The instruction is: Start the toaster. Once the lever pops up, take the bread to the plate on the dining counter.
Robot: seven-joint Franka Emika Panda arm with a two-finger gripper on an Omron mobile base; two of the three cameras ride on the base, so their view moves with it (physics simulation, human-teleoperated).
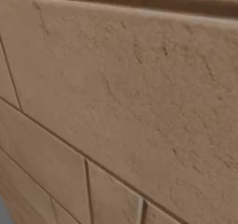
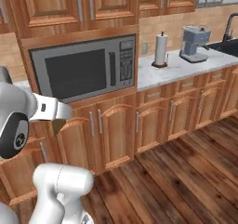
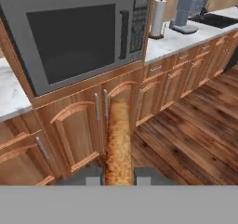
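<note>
Currently the gripper [image 3: 118,176] is clamped on the bread [image 3: 118,139]: in the hand view the slice stands edge-on between the two dark fingertips [image 3: 90,176] and runs up toward 12 o'clock, its far end over the seam of the cabinet doors [image 3: 100,121]. Beyond it, from 10 to 1 o'clock, sits the built-in microwave [image 3: 76,37]. A marble tabletop [image 3: 179,38] runs off toward 2 o'clock, its front edge clean, carrying a paper towel roll [image 3: 159,16], a pale blue coffee machine [image 3: 186,11] and then a dark sink [image 3: 214,19] with faucet. Wood floor [image 3: 186,144] from 3 to 5 o'clock is bare, open room there. Right base view shows the same run: microwave [image 2: 86,67] at 11 o'clock, coffee machine [image 2: 194,42] at 1–2 o'clock, floor [image 2: 186,181] open at 4–5 o'clock, white arm [image 2: 28,116] at 8–9 o'clock. Left base view is up against tan tiled wall [image 1: 130,88], grout lines running diagonally.
</note>
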